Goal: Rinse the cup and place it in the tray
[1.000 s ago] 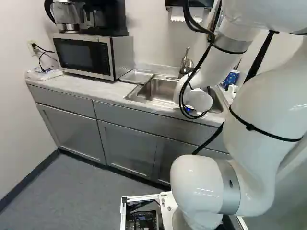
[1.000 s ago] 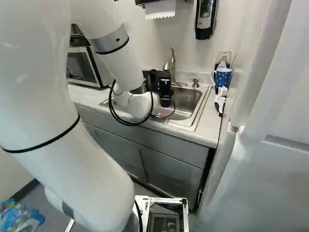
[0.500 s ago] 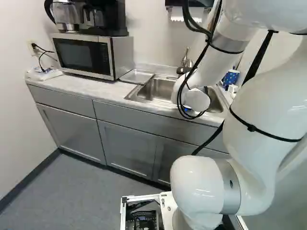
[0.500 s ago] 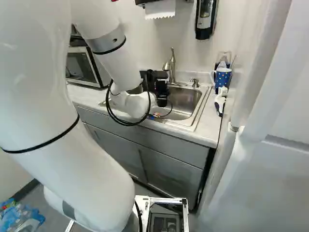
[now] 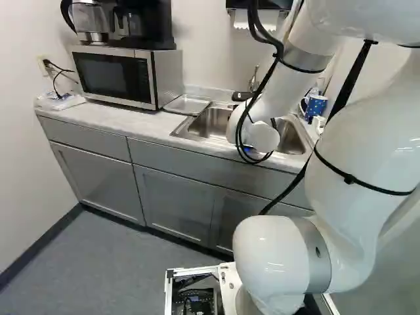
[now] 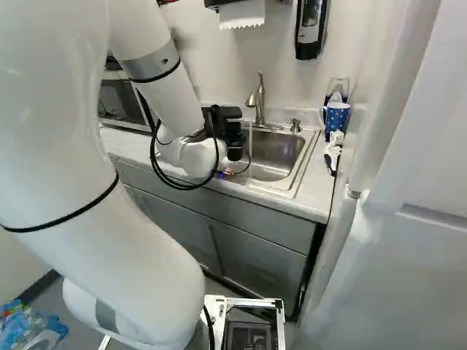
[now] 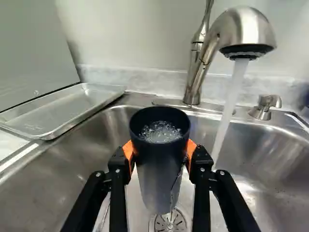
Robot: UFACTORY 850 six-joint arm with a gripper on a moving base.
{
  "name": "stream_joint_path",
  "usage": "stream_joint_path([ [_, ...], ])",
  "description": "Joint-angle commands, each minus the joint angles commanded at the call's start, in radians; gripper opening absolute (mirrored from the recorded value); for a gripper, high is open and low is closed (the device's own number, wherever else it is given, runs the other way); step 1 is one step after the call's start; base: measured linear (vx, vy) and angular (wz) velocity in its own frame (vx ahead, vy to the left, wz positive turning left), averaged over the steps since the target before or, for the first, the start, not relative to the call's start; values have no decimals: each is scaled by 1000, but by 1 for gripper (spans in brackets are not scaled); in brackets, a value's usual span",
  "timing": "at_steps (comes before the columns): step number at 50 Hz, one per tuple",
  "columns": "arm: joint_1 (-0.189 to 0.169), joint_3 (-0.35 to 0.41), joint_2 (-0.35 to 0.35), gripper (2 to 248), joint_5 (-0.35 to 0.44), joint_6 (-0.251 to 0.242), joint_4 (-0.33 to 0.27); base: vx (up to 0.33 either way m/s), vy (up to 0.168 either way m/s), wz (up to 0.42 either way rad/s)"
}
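The rinsing can be judged partly done: bubbly water is seen inside the tall, dark, tapering cup [image 7: 159,169], yet nothing has been emptied out or set down. The cup is held nearly upright over the stainless-steel sink [image 7: 275,169], inside the sink's edges and above the round slotted drain [image 7: 169,223]. It is gripped from two sides by the black gripper [image 7: 161,152], whose orange pads [image 7: 128,151] are pressed to its wall, the fingers being kept apart by no more than the cup's width. From the curved brushed-metal faucet [image 7: 244,29] at the sink's back edge, a stream of water [image 7: 230,108] is being run; it falls beside the cup, on the side away from the tray, and not into its mouth. The shallow silver metal tray [image 5: 187,105] is placed on the pale marbled counter [image 5: 125,119], towards its back edge, between the steel-and-black microwave [image 5: 113,75] and the near corner of the sink; no cup is in it. Still to be done, as judged from this, are the tipping out of the water, perhaps after another pass under the stream, the carrying of the cup over the sink's tray-side edge, and its release within the tray's rim.
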Motion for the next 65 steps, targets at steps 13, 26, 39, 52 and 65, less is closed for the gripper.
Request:
stream_joint_path([
  [13,44,5,31,123,0,0,0,0,0,0],
  [26,87,-3,55,123,-2,0,0,0,0,0],
  [39,117,-38,51,123,-28,0,0,0,0,0],
  [52,132,-52,68,123,-63,0,0,0,0,0],
  [65,147,-59,93,123,-99,0,0,0,0,0],
])
